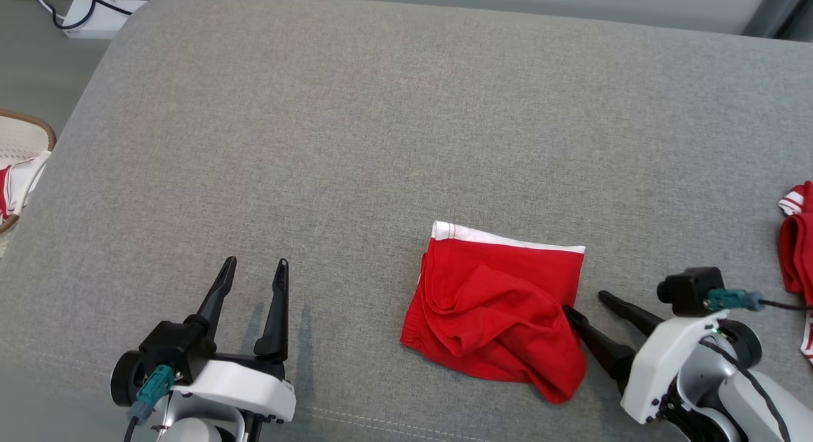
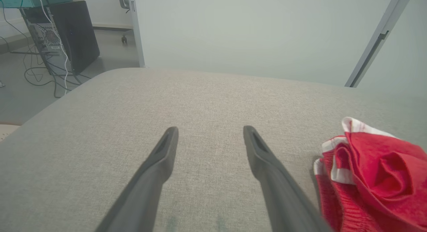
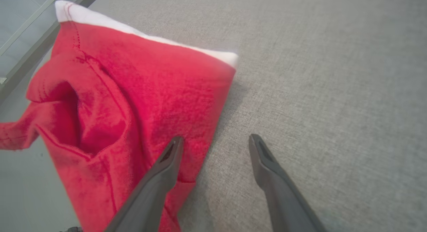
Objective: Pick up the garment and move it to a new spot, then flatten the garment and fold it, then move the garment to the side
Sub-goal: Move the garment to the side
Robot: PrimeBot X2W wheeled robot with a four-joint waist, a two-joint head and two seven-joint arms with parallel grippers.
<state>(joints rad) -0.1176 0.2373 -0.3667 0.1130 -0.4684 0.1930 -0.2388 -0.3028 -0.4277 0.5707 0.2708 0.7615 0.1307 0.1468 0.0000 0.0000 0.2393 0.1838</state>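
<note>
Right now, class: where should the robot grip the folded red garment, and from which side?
Probably the right edge of the red garment, from the robot's right: its folded edge lies between the fingers of the open right gripper.

Wicker basket (image 1: 28,136) — left edge, power strip (image 1: 95,16), computer tower (image 2: 73,35)

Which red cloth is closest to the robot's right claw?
The folded red garment with the white band: the right gripper's fingers reach its edge. The crumpled red cloth at the grey cushion's right edge and one in the pale basket lie farther off.
</note>
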